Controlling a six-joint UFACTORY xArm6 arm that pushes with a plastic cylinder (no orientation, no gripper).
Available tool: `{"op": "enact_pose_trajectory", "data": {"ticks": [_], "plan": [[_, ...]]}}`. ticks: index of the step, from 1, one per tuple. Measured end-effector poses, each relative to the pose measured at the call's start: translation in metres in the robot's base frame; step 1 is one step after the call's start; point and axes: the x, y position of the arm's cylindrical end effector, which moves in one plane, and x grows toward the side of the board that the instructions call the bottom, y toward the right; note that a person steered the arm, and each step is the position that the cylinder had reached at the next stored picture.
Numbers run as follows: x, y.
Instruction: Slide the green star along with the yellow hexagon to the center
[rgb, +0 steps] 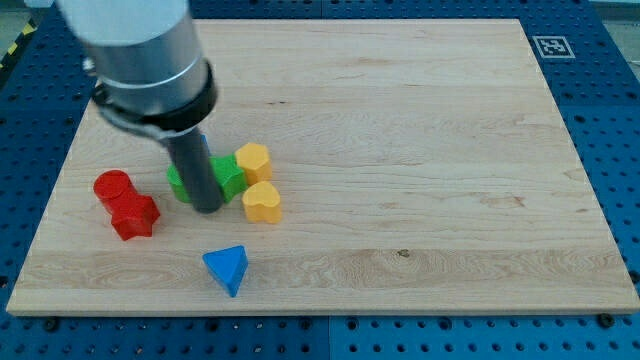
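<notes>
**Green star half hidden behind the rod**

Green star (226, 176) sits at the view's left of the wooden board (420, 150), touching the yellow hexagon (253, 160) at its upper right; a yellow heart (262, 202) lies just below. My tip (208, 208) stands at the star's front-left edge. No jaws exist here, only a rod. Pushing rightward and slightly up should, I judge, carry both together; drifting low would catch the heart. Red blocks (125, 204) and a blue triangle (226, 268) lie clear.
</notes>
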Motion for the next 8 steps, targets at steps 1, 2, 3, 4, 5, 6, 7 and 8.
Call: {"op": "enact_pose_trajectory", "data": {"ticks": [1, 2, 3, 4, 5, 6, 7, 8], "plan": [[-0.016, 0.038], [-0.033, 0.074], [-0.048, 0.085], [-0.051, 0.085], [-0.052, 0.085], [-0.038, 0.089], [-0.031, 0.084], [-0.031, 0.055]]}}
